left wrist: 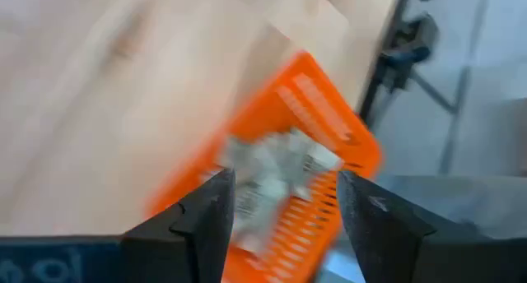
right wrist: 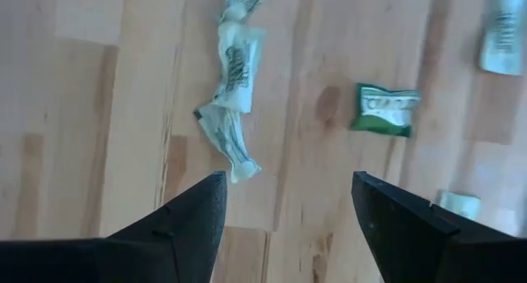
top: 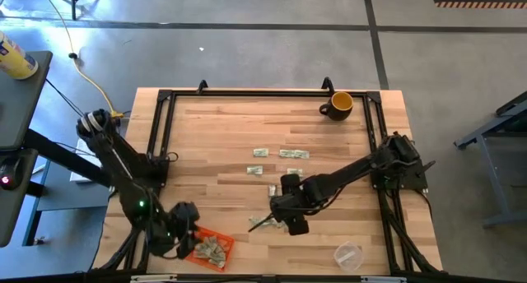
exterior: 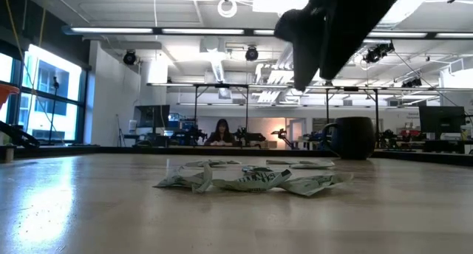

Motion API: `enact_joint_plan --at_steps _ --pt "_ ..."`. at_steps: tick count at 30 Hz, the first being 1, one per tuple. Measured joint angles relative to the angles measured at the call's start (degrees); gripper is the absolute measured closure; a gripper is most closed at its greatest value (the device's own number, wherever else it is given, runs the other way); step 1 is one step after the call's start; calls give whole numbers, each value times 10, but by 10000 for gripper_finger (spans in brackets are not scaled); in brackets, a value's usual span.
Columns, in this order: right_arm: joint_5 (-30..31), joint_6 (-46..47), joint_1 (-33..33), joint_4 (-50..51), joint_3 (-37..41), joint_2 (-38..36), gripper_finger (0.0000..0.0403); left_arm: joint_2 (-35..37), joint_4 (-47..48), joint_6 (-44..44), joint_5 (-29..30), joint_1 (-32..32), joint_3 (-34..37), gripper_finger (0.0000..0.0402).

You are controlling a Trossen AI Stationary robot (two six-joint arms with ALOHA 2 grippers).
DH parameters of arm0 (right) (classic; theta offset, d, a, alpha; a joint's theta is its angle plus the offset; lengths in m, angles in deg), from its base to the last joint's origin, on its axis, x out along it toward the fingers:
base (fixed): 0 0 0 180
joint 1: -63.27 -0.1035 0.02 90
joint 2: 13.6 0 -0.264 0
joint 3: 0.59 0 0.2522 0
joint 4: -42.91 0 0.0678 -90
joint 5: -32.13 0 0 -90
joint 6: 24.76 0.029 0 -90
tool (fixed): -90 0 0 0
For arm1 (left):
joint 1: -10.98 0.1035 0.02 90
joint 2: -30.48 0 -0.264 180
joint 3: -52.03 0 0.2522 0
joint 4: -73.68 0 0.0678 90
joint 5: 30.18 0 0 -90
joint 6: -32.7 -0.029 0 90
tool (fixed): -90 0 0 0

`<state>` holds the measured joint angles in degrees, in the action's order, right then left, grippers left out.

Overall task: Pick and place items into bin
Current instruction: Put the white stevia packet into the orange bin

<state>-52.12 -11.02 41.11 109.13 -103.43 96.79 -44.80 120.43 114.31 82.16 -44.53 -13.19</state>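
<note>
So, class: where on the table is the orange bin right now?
In the high view the orange bin sits at the table's near edge on the left side, right beside the left gripper, with crumpled notes already inside.

- Bench (top: 222, 127) far third: bare wood, open passage, except the mug (top: 339, 104) at the far right corner.
- Middle: loose items (top: 280, 154) scattered in a band; the right end effector (top: 276, 221) hangs over the nearer ones, fingers spread, arm slanting across from the right edge.
- Near left corner: orange bin (top: 211, 248) already holds paper; left end effector (top: 191, 238) directly above it, fingers apart.
- Near right: clear cup (top: 348, 255) by the edge.
- Black frame rails (top: 160, 127) line both sides.
</note>
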Motion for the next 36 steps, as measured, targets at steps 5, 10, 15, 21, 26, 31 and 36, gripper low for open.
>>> enact_joint_plan --at_steps 5,10,15,21,26,31,36 --pt "13 -59 30 -26 0 40 151 59 76 -55 15 48 0 187" --pt "-2 -87 80 -37 0 42 151 109 76 -79 73 84 0 211" --pt "0 -119 124 -6 38 -9 151 140 79 -110 155 83 1 217" --pt "27 -32 157 -74 218 -164 151 173 100 -123 185 83 28 213" --pt "22 17 227 -162 327 -235 151 219 112 -122 189 110 65 215" --pt "-2 9 295 -225 366 -216 151 288 108 -148 153 180 97 216" --pt "32 -49 312 -224 386 -194 151 342 107 -192 104 241 105 218"
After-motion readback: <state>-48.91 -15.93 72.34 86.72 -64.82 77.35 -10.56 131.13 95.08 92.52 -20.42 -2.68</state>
